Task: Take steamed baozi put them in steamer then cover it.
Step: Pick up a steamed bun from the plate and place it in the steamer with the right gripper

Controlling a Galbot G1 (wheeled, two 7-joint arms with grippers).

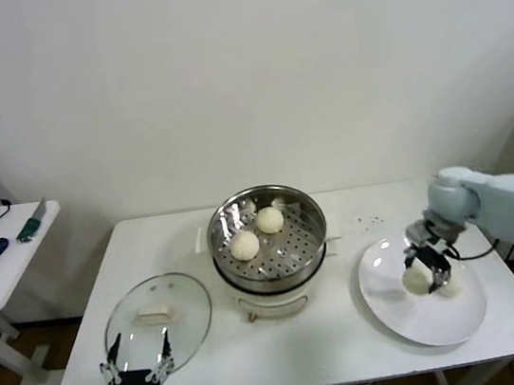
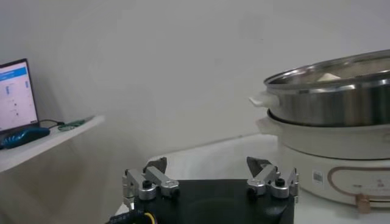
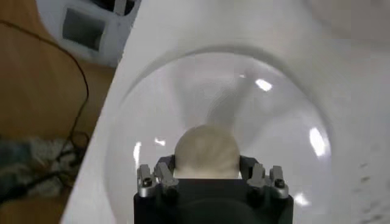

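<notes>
Right gripper (image 1: 427, 267) I'm holding over plate (image 1: 398, 311), jaws closing on baozi (image 3: 206, 152); left gripper (image 1: 135, 360) idling wide open, empty, beside cover (image 1: 157, 311). No readable writing.

Cream-white baozi (image 1: 244, 245) sit in the shiny perforated steel steamer (image 1: 308, 212), beside a white plate (image 1: 388, 303) on the white tabletop (image 1: 308, 348).

My right gripper (image 1: 428, 269) is over the plate (image 1: 393, 305), jaws around one baozi (image 1: 415, 279), another (image 1: 450, 287) just right. The steamer (image 1: 307, 206) lies left of it, the cover (image 1: 186, 298) farther left.
</notes>
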